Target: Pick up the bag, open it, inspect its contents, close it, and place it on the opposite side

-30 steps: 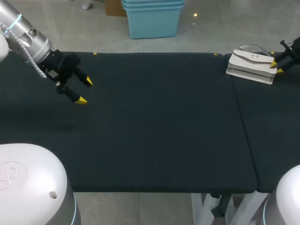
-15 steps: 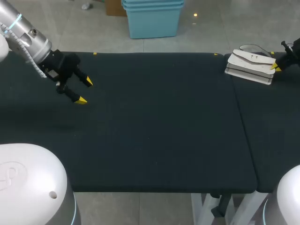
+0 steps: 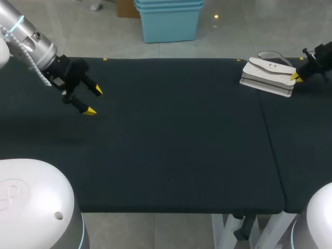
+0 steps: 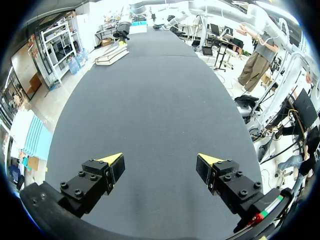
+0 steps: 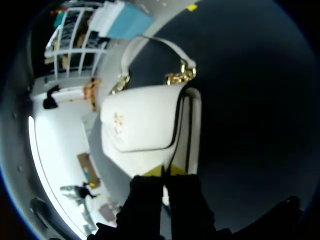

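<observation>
While left fingers (image 4: 111,161) gape empty | right fingers (image 5: 153,171) pinch white bag (image 5: 145,122) edge

The bag (image 3: 267,76) has a shut flap hiding its contents; the right arm (image 3: 322,56) is cut off at the head view's edge.

The table (image 3: 171,135) is lit evenly from overhead, and its dark surface is rendered matt. A faint, soft shadow is cast on it near the left gripper (image 3: 94,100). In the left wrist view the far end of the table is lightened by a pale sheen. In the right wrist view the bag (image 5: 145,125) is brightly lit, the right gripper (image 5: 164,171) is left in deep shade, and the background is washed out by glare.
</observation>
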### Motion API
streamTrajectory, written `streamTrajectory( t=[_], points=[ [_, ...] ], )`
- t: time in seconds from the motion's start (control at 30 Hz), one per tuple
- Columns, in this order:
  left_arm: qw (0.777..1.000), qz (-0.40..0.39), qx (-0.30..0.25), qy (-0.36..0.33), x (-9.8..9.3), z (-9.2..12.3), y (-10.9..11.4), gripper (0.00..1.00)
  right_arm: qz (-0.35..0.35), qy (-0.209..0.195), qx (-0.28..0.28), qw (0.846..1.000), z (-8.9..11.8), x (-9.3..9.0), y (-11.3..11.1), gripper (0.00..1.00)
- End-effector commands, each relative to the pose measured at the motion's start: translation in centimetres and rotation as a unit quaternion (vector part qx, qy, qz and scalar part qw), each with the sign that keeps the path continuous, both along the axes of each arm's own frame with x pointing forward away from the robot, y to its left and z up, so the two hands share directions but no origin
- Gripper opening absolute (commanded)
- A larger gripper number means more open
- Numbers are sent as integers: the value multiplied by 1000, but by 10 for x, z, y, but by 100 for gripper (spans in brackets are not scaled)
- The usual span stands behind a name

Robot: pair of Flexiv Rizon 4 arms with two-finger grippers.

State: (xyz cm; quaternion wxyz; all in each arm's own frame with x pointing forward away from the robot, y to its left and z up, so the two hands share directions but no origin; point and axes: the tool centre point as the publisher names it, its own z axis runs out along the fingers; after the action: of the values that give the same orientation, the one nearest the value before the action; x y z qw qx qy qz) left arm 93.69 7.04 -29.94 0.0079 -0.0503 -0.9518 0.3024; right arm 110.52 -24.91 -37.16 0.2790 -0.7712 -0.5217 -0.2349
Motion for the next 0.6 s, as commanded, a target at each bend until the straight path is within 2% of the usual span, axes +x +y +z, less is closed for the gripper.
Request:
streamTrajectory(
  t=[0.03,0.13,0.17,0.23,0.27,0.43,0.5,0.6],
  points=[
    [1000,0,-1,-1,0,-1,0,100,75,72,38,994,-1,4,1,0],
    [1000,0,-1,-1,0,-1,0,100,79,73,39,993,0,1,0,0],
    [1000,0,-1,-1,0,-1,0,100,78,72,38,994,1,1,-1,18],
    [1000,0,-1,-1,0,-1,0,100,68,70,37,995,2,0,-7,60],
    [1000,0,-1,-1,0,-1,0,100,61,69,35,995,4,0,-10,98],
    [1000,0,-1,-1,0,-1,0,100,23,60,40,997,10,-4,-25,100],
    [1000,0,-1,-1,0,-1,0,100,5,58,44,997,11,-6,-27,95],
    [1000,0,-1,-1,0,-1,0,100,-13,58,49,997,10,-8,-27,80]
  ],
)
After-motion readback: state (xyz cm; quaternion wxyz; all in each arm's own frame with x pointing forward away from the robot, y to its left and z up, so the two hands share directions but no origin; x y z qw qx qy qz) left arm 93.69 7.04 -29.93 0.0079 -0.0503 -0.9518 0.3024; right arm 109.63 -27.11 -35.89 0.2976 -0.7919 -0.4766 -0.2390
